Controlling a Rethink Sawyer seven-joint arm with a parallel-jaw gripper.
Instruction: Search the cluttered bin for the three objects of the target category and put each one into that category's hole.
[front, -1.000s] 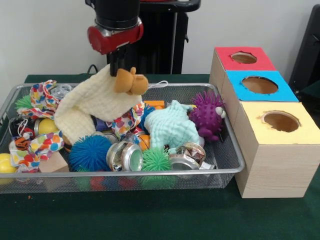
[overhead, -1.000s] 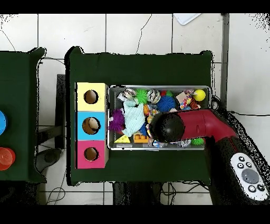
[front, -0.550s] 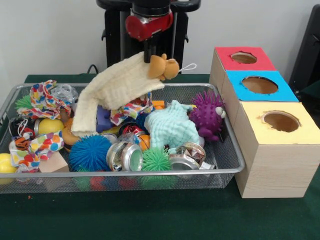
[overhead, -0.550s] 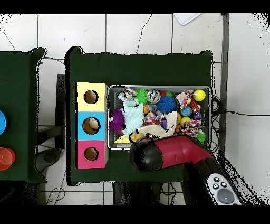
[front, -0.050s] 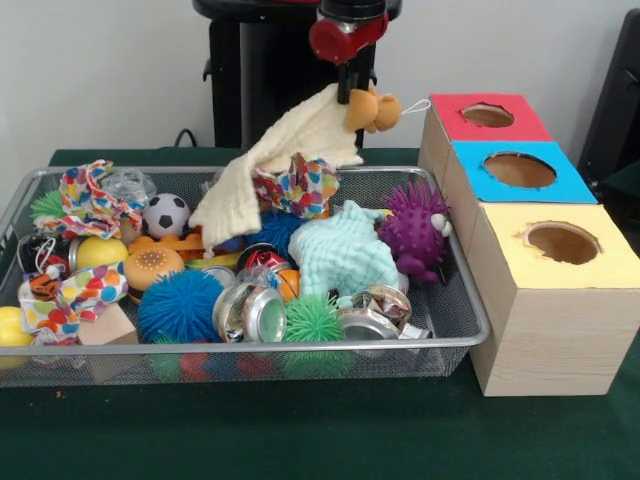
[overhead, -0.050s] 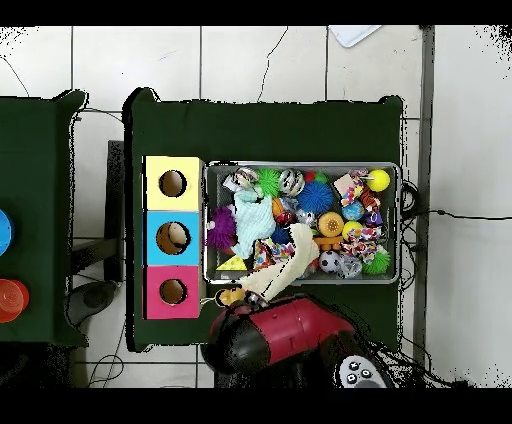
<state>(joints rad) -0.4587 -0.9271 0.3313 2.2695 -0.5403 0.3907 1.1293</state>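
A cream cloth toy with an orange-brown head is held aloft by the gripper, whose fingers are clamped on it just behind the head. The toy's head is suspended near the red-topped box, while its lower end trails down toward the wire bin, with a multicoloured spotted cloth hanging against it. A mint plush and a purple spiky toy are seen lying in the bin below.
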